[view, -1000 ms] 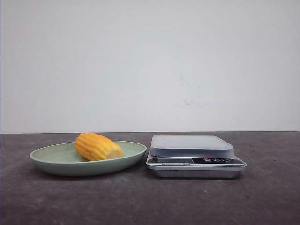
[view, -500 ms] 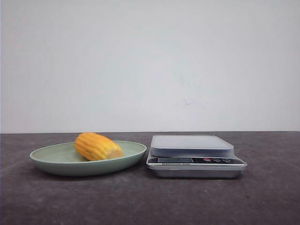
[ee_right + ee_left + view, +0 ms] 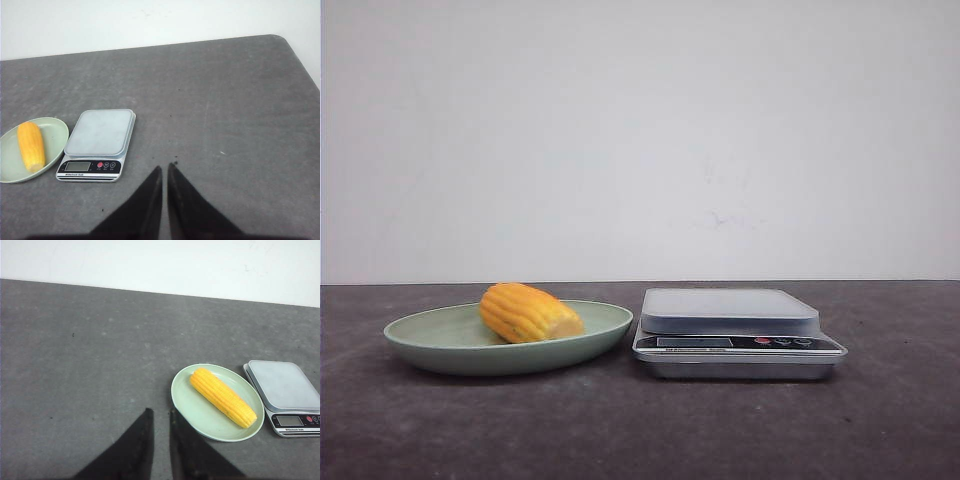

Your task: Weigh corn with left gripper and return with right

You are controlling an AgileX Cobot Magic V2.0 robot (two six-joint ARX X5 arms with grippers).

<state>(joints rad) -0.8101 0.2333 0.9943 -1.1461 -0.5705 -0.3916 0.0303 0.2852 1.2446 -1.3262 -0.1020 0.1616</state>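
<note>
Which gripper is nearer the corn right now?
Left. The left gripper hangs above bare table just beside the plate holding the corn. The right gripper sits beyond the scale, which lies between it and the corn.

corn (image 3: 30, 146) on plate (image 3: 55, 131) | scale (image 3: 98, 145) beside | right claw (image 3: 164, 172) closed

Green plate (image 3: 10, 165) edge-cropped; scale (image 3: 287, 397) display perhaps blank, unreadable.

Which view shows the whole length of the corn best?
The left wrist view: the corn lies full length across the plate. The right wrist view shows it small near the edge; the front view shows it foreshortened.
</note>
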